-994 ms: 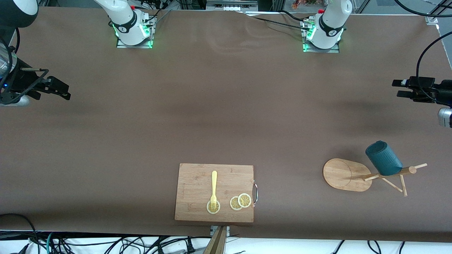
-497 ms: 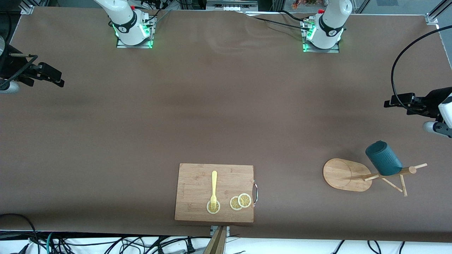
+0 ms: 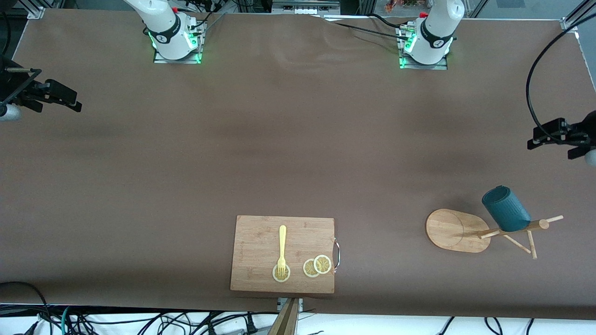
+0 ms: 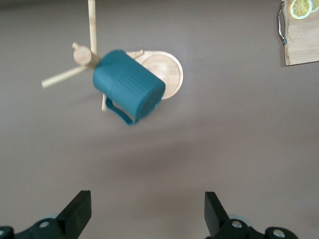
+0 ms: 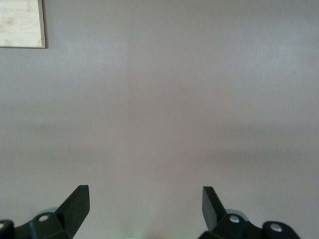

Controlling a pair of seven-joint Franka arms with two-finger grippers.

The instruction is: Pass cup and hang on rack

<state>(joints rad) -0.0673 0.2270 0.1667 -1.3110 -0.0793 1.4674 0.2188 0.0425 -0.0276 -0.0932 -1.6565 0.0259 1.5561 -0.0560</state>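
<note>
The dark teal ribbed cup point(image 3: 505, 209) hangs by its handle on a peg of the light wooden rack point(image 3: 456, 230), which stands toward the left arm's end of the table. In the left wrist view the cup point(image 4: 128, 91) and the rack point(image 4: 164, 74) show clearly, well apart from the fingers. My left gripper point(image 3: 540, 138) is open and empty, up in the air at the table's edge at the left arm's end. My right gripper point(image 3: 65, 98) is open and empty at the right arm's end, over bare table.
A bamboo cutting board point(image 3: 260, 242) with a yellow fork point(image 3: 281, 249) and lemon slices point(image 3: 316, 265) lies near the front edge at the middle. Its corner shows in both wrist views point(image 4: 301, 40) point(image 5: 20, 25). Cables hang along the table's front edge.
My left gripper has drawn back from the rack toward the table's end. My right gripper has moved a little farther outward. The cup stays on the rack.
</note>
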